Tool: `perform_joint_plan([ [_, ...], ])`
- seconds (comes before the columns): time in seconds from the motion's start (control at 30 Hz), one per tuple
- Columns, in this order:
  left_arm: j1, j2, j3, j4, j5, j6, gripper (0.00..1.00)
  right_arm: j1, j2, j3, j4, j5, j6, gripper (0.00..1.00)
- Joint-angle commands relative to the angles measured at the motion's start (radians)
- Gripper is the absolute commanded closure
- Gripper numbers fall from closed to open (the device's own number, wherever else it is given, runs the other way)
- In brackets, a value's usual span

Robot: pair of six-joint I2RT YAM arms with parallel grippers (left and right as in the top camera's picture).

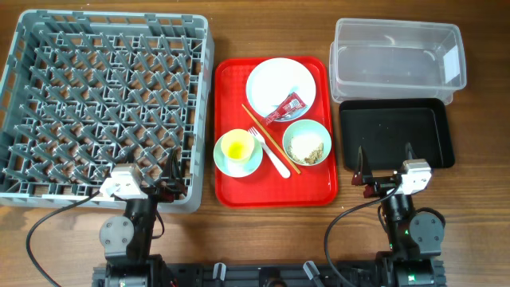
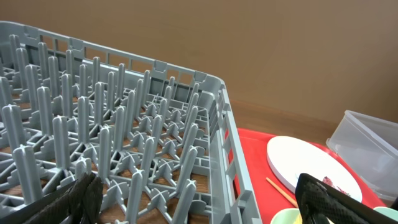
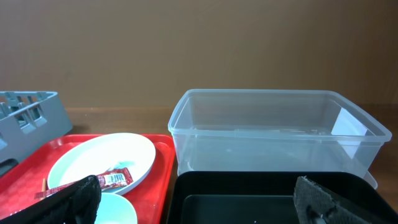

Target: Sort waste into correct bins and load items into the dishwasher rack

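Note:
The grey dishwasher rack (image 1: pixel 199 96) fills the left. A red tray holds the pale plate (image 1: pixel 275 80) with the red sauce packet (image 1: pixel 285 108), chopsticks (image 1: pixel 267 135), a white fork (image 1: pixel 271 155), a yellow cup (image 1: pixel 237 144) on a blue saucer (image 1: pixel 239 166), and a green bowl (image 1: pixel 307 131) of rice-like crumbs (image 1: pixel 308 148). At the right are the bins: a clear tub (image 1: pixel 396 64) and a black tray (image 1: pixel 396 131). My left gripper (image 1: pixel 153 170) (image 2: pixel 199 202) hangs open over the rack's near right corner. Open too, my right gripper (image 1: pixel 386 163) (image 3: pixel 199 199) sits at the black tray's near edge.
The red serving tray (image 1: pixel 231 80) lies between the rack and the bins, close to both. Both arm bases stand at the table's front edge. Behind the clear tub (image 3: pixel 273 130) rises a plain brown wall.

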Motion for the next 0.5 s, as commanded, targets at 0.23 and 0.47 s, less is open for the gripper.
perform_joint_plan([
  [0.23, -0.007, -0.005, -0.006, -0.001, -0.005, 0.016, 0.00, -0.002, 0.004, -0.001, 0.004, -0.001, -0.011, 0.00],
  [0.47, -0.007, -0.005, -0.006, -0.002, -0.005, 0.016, 0.00, -0.002, 0.004, -0.001, 0.004, -0.001, -0.011, 0.00],
])
